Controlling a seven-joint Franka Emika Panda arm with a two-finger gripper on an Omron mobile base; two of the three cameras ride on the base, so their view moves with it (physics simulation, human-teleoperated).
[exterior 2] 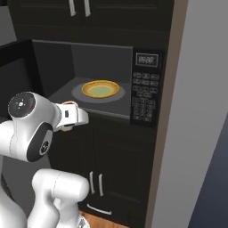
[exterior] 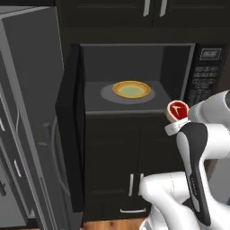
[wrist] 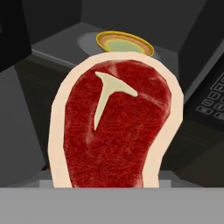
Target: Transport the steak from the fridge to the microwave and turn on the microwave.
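The arm (exterior 2: pixel 33 129) is glossy white with rounded links, dark joint panels and a red-marked cap.

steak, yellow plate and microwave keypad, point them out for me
steak (wrist: pixel 114 127): hand view, red centre below the bone mark
yellow plate (exterior: pixel 131 90): left base view, middle of the dish
microwave keypad (exterior 2: pixel 144 100): right base view, button grid

One steak (wrist: pixel 114 127), one yellow plate (exterior: pixel 131 90), one open microwave (exterior: pixel 179 58), one grey fridge door (exterior: pixel 31 112), two upper cabinet handles (exterior: pixel 154 7)

Raw steak (wrist: pixel 114 127) upright and close, yellow-orange plate (wrist: pixel 124 43) behind it inside open microwave (wrist: pixel 57 41), keypad (wrist: pixel 213 103) at right
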